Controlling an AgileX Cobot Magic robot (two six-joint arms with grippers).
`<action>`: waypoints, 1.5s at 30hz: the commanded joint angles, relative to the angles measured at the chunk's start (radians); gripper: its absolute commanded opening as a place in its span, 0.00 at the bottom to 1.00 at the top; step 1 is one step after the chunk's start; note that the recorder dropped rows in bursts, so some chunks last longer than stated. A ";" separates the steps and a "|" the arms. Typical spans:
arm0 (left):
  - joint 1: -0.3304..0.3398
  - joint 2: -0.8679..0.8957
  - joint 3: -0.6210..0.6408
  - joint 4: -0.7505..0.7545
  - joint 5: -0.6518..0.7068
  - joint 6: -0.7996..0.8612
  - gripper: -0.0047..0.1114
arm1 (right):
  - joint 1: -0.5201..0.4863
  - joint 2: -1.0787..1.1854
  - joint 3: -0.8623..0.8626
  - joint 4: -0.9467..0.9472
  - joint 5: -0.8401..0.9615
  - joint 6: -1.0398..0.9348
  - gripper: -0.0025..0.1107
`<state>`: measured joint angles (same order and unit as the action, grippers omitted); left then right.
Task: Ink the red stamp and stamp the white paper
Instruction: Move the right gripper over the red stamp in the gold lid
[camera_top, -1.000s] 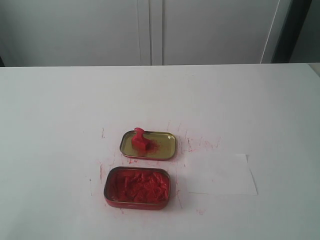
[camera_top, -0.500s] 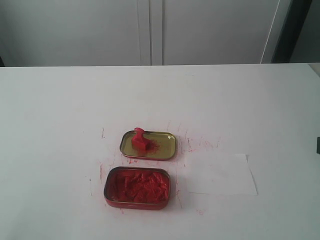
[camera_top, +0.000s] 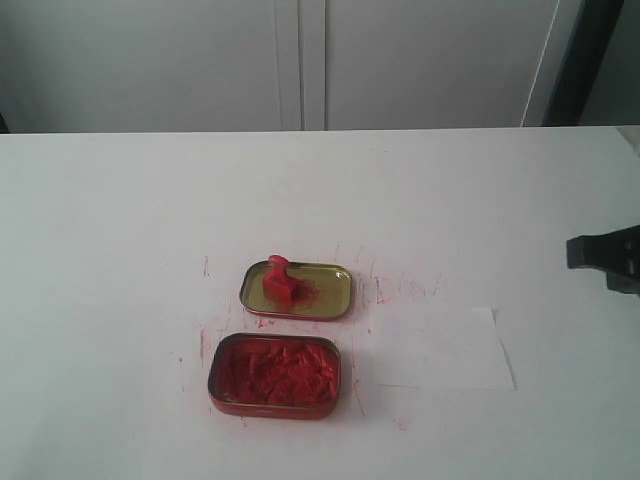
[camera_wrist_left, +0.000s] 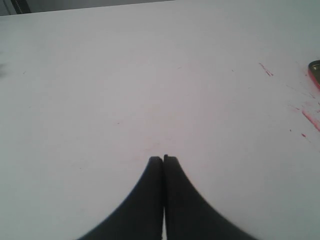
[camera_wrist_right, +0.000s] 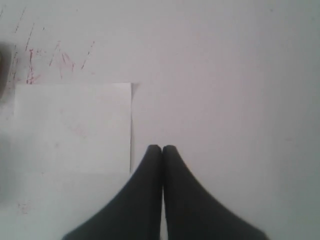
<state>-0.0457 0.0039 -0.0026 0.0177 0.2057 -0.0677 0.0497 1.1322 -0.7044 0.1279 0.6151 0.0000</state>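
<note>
Find the red stamp (camera_top: 279, 279) standing base-down in the gold lid (camera_top: 328, 284), on the far side of the ink tin (camera_top: 275, 372) in the exterior view, knob handle pointing up with a slight lean. Find the white paper (camera_top: 445, 348) flat on the table (camera_top: 120, 230) just right of the tin, long axis parallel to the tin's. Note red smears (camera_top: 400, 288) around tin and lid. Note the right gripper (camera_wrist_right: 162, 148) past the paper's edge farthest from the tin, fingers pressed together, gripping nothing. Note the left gripper (camera_wrist_left: 163, 158) pressed together likewise, over bare table.

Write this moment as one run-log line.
red stamp in gold lid | white paper beside ink tin | left gripper shut | right gripper shut
</note>
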 joint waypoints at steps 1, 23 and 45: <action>0.003 -0.004 0.003 -0.001 -0.004 -0.003 0.04 | 0.081 0.109 -0.076 0.005 0.028 0.000 0.02; 0.003 -0.004 0.003 -0.001 -0.004 -0.003 0.04 | 0.369 0.576 -0.533 -0.042 0.216 -0.009 0.02; 0.003 -0.004 0.003 -0.001 -0.004 -0.003 0.04 | 0.508 0.900 -0.979 -0.030 0.415 -0.135 0.02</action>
<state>-0.0457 0.0039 -0.0026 0.0177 0.2057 -0.0677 0.5523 2.0060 -1.6335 0.0964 0.9831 -0.1151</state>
